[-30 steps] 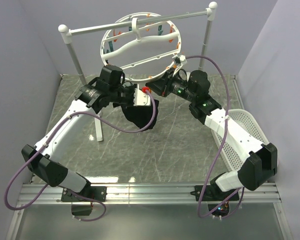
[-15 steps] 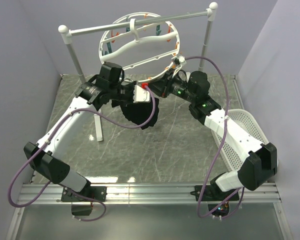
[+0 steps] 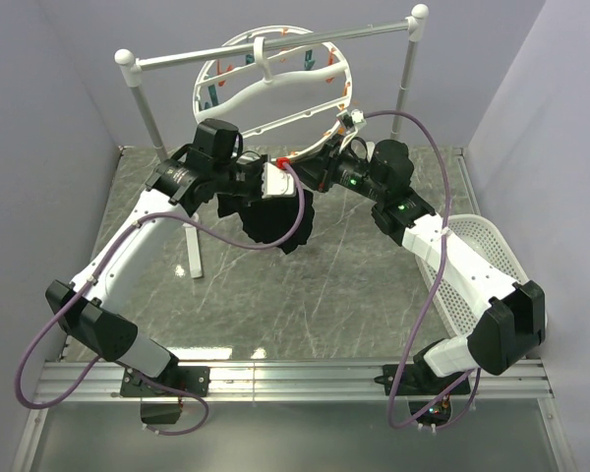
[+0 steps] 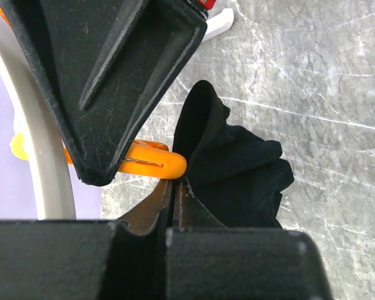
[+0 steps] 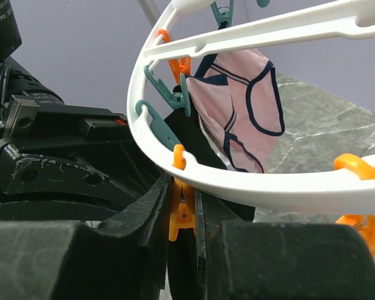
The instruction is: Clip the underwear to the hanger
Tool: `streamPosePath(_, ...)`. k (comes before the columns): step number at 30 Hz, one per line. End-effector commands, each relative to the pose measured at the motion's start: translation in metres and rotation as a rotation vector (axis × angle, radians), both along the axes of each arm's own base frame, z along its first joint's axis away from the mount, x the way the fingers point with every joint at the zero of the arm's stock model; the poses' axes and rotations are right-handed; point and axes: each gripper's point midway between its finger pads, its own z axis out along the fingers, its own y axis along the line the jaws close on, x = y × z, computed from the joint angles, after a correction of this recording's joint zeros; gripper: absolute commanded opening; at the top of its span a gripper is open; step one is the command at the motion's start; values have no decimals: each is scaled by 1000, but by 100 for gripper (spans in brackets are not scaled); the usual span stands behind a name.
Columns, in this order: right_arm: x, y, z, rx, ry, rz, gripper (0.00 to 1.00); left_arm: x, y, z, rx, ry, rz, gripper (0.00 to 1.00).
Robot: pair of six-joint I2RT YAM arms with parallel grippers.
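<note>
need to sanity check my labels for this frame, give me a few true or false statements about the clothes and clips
1. The left gripper pinches the black underwear. True.
2. The underwear lies flat. False: it hangs bunched from that gripper, above the table.
3. A pink garment hangs from the hanger. True.
4. The right gripper holds a teal clothespin. False: an orange clothespin sits between its fingers.
5. The basket stands on the left. False: it is on the right side.

Left gripper hides underwear top edge (top view). Right gripper hides orange clothespin lower end. Frame edges crop hanger ring.
</note>
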Motion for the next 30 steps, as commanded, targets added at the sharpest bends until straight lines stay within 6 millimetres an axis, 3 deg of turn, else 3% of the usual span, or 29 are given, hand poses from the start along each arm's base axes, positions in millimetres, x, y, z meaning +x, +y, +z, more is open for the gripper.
streamPosePath(1,-13,0,9,-3,-58,48,0,-1,-8,26,-68,-40,-34,0)
streamPosePath(10,-11,-2,5,-21,-81,41,0,-8,-4,26,-61,-17,-69,0)
streamPosePath(16,-20,2,14,4,-80,89,0,-1,-5,21,-40,-1,-50,0)
streamPosePath(30,-16,5,16,33,-21,91,0,4,-9,18,-40,10,-40,0)
